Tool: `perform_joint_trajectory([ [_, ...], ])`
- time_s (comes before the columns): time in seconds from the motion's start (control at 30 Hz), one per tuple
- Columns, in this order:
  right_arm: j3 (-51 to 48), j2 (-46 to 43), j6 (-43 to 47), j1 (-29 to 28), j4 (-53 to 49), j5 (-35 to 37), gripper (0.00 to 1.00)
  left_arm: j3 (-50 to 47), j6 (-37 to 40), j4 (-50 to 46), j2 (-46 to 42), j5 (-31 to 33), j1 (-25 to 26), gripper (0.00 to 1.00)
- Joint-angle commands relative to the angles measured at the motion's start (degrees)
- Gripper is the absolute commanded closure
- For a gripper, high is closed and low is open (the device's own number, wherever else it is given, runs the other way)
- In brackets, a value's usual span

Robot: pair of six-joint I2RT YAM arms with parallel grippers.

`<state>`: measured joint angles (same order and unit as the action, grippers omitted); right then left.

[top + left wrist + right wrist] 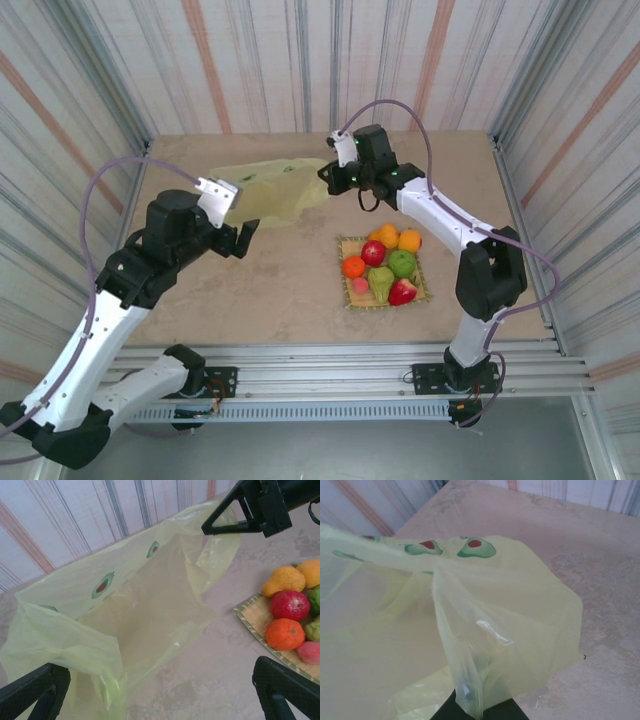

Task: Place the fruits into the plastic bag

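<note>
The plastic bag [268, 192] lies toward the far left of the desk [300, 290]. Its near side is slumped on the surface and one edge is lifted by the right gripper [330, 178], whose jaws are pinched together on a gathered fold of the film. The fruits [385, 265] sit heaped on a woven mat [255, 617] well to the right of the bag, none of them inside it yet. The left gripper [162, 672] hangs just in front of the bag's mouth with its jaws spread wide and nothing between them (the loose near lip lies close by one finger). The likely trouble is the mouth: with only one edge held up, the thin film can sag shut, so a fruit brought over may land on top and roll away across the desk. A tug could also slip the slick fold out of the right gripper's pinch. The desk is mottled beige, and striped panels [250, 60] wall it in on three sides.
</note>
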<state>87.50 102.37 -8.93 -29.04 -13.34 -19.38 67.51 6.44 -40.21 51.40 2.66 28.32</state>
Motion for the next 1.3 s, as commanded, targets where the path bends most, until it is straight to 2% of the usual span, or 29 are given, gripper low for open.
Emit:
perform_joint_trajectory([
  [0.0,0.45,-0.99,-8.76,3.18,1.56,-1.20,1.00,0.81,-2.16,-6.30,-0.43,-8.99,-5.13,0.01],
  [0.1,-1.69,-1.01,-12.30,4.78,5.83,-3.54,1.00,0.32,-3.85,-10.77,0.57,-16.49,-11.39,0.02],
  [0.27,-1.55,-0.20,-11.82,4.60,5.87,-3.56,1.00,0.67,-3.08,-14.49,1.59,-25.32,-18.06,0.01],
  [0.47,-1.55,0.20,-11.05,4.07,4.96,-4.69,1.00,2.39,-3.45,-12.53,2.62,-24.69,-19.37,0.02],
  [0.53,-1.47,0.04,-10.39,3.69,4.28,-5.27,1.00,3.25,-3.76,-9.93,3.21,-22.20,-17.26,0.01],
  [0.67,-1.46,-0.36,-8.60,3.28,2.39,-6.22,1.00,4.56,2.44,-4.88,6.99,-2.30,-4.15,0.01],
  [0.73,-1.55,-0.58,-8.22,3.20,1.68,-6.76,1.00,4.33,7.04,-1.95,10.25,4.74,0.39,0.01],
  [0.83,-1.84,-1.01,-8.00,3.20,1.27,-7.76,1.00,4.56,11.00,1.84,16.63,9.61,1.75,0.01],
  [0.93,-2.20,-1.49,-7.14,3.11,0.74,-8.32,1.00,5.01,13.99,6.55,22.24,12.24,1.57,0.01],
  [1.27,-5.06,-3.82,-5.58,2.97,0.54,-8.18,1.00,11.22,13.22,10.70,36.02,8.07,0.33,0.08],
])
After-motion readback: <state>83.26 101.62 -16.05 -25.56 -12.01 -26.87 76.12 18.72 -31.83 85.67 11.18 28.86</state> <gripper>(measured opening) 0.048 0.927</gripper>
